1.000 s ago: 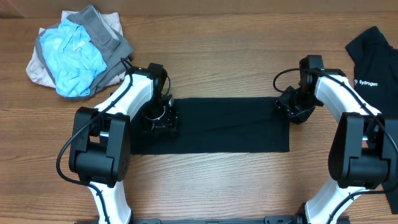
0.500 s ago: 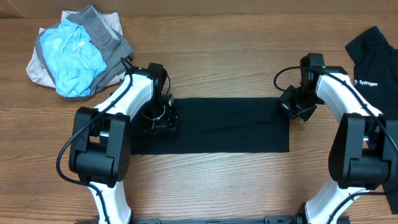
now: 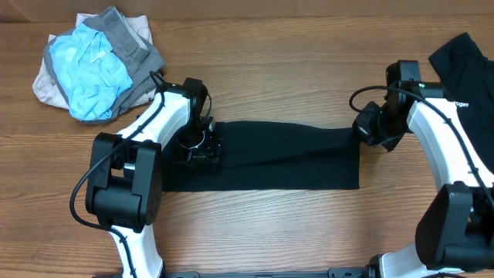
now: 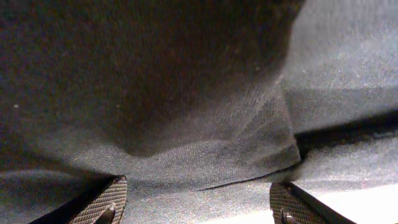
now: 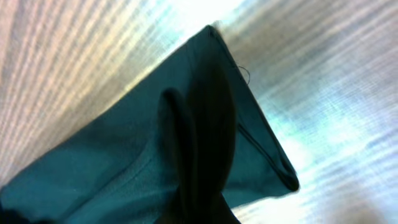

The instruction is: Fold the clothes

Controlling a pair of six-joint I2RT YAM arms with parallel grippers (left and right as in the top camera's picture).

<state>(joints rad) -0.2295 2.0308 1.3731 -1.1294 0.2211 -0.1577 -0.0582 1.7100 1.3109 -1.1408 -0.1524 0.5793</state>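
Two white-and-black robot arms (image 3: 123, 185) reaching in from the near edge of a brown wood-grain table (image 3: 270, 232), seen from above. Wood surface filling the whole overhead view, right out to its edges.

At far left, toward the back edge, a loose bundle of light-blue, grey and beige cloth (image 3: 93, 66), apart from the other cloth.

Across the middle, one plain black soft fabric garment (image 3: 278, 158), folded into a long flat band. Long axis running left to right, short ends facing the two arms.

Over the band's left end, the left gripper (image 3: 197, 147), pointing down at the cloth. In the left wrist view, two dark ribbed fingers (image 4: 106, 202) spread wide apart, nothing pinched between them, a folded edge of black fabric lying across the gap.

Near edge of the band straight. Far edge dipping slightly toward the back right corner.

At that corner, the right gripper (image 3: 370, 130), closed tight on the cloth, lifting the corner up off the table. In the right wrist view, a doubled corner of dark fabric over pale wood grain, the fingers themselves hidden.

At far right, by the back edge, a second black garment with white lettering (image 3: 463, 69), partly behind the right arm, apart from the band.
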